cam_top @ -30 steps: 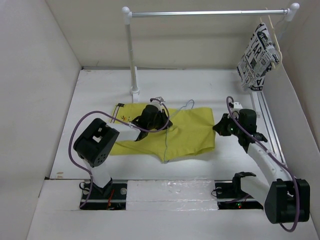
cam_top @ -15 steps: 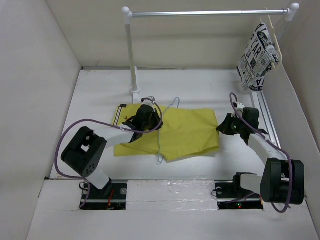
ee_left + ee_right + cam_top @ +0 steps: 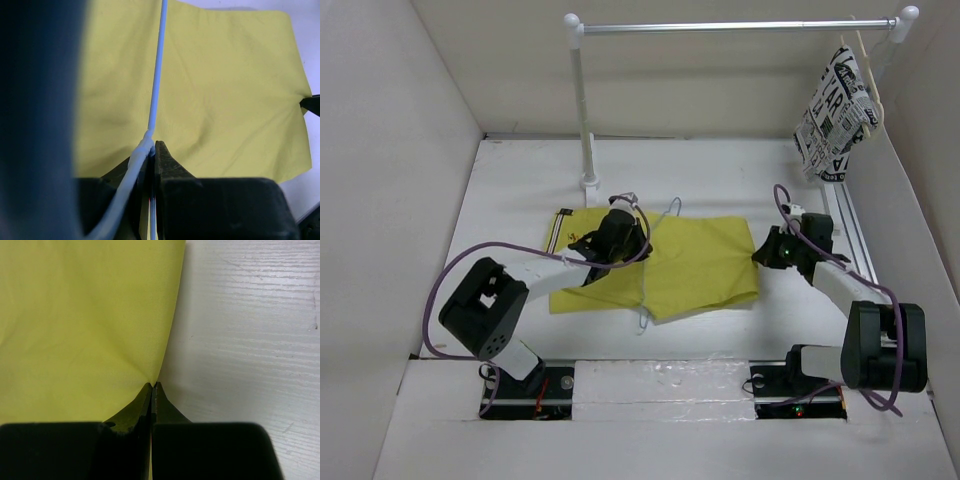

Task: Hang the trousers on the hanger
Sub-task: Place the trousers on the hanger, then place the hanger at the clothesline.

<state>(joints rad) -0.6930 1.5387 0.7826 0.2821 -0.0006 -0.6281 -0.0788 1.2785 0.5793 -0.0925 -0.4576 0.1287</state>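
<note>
1. Left tool (image 3: 152, 148) is clamped shut on the thin light-blue hanger (image 3: 158, 65), whose wire crosses the left part of the trousers (image 3: 695, 265)
2. The trousers lie spread flat mid-tabletop (image 3: 720, 175)
3. Right tool (image 3: 154, 385) is closed, pinching their right edge

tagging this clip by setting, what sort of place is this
Probably a robot lab test cell for garment handling: plain white walls box in the table, a small clothes rail stands at the back, and yellow trousers lie spread out.
</note>
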